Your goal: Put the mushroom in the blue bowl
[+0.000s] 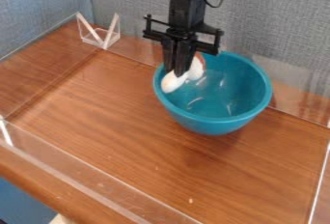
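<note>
My tool (177, 71) is clamped on the mushroom (179, 78), over the left part of the bowl (215, 97) as this view shows it. The mushroom's pale stem angles down toward the bowl's near-left rim, and a bit of reddish cap shows beside my fingers. I cannot tell whether the stem touches that rim or hangs just inside it. The bowl sits upright on the wooden surface (123, 131), and a clear plastic piece with whitish edges is well apart, near the back wall.

The step in hand, as I judge it, is the release, with the carrying nearly done. I should shift a little toward the bowl's middle first, so the whole stem is past the rim, then lower gently and part my 2 fingers only once the mushroom is below the lip. Opening here could let it tip over the edge. Then I should rise straight up, so I neither drag it out nor nudge the bowl.
</note>
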### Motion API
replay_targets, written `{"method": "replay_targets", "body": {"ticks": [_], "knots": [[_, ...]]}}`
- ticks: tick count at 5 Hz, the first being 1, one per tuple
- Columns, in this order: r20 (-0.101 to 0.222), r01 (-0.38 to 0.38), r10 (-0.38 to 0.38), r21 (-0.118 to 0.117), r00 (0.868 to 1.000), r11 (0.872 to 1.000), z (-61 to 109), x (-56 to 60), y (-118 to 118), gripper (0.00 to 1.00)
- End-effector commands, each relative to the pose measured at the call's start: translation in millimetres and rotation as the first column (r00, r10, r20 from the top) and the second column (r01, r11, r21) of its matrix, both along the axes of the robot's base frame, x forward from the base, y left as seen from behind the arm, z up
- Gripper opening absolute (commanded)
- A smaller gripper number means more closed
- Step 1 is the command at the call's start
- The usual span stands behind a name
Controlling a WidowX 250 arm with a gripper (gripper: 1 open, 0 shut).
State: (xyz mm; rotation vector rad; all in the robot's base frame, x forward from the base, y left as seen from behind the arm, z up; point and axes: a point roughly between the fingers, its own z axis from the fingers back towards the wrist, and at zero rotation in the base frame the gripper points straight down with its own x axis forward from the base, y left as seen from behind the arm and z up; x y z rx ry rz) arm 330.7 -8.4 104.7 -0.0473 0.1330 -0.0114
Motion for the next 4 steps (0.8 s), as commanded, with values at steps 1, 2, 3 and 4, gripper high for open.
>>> {"method": "replay_targets", "body": {"ticks": [1, 2, 3, 4], "knots": [[0.067, -0.014, 0.014, -0.002, 0.998, 1.0, 19.4, 8.6, 6.2, 0.0], [0.069, -0.017, 0.017, -0.003, 0.997, 1.0, 20.8, 8.7, 7.8, 0.0], [0.072, -0.018, 0.019, -0.003, 0.997, 1.0, 22.1, 8.9, 9.4, 0.0], [0.073, -0.02, 0.02, -0.004, 0.997, 1.0, 23.0, 9.1, 10.7, 0.0]]}}
